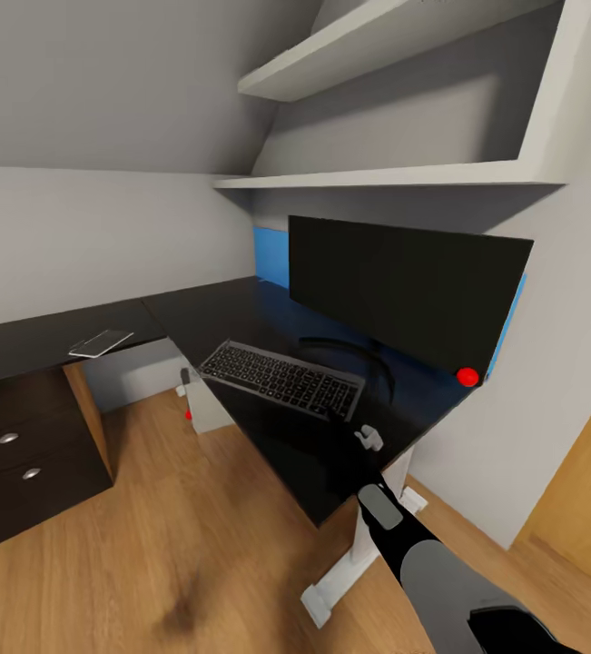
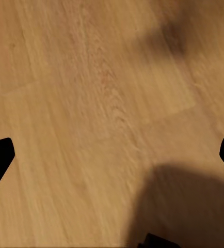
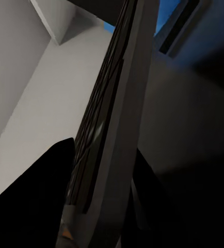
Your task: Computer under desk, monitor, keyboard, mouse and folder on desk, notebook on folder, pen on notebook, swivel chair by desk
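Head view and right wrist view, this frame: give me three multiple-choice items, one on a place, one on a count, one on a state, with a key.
1. Where is the keyboard?
A. On the floor
B. On the desk, in front of the monitor
C. On a shelf

2. How many silver knobs show on the drawers?
A. One
B. Three
C. Five

3. What is the right gripper doing?
A. Open above the floor
B. Holding the monitor
C. Shut on the keyboard's edge

Key: 1 B, it sits on the black top below the screen. 2 B, three stacked knobs are visible. 3 C, the right wrist view shows a finger on each side of the keyboard.
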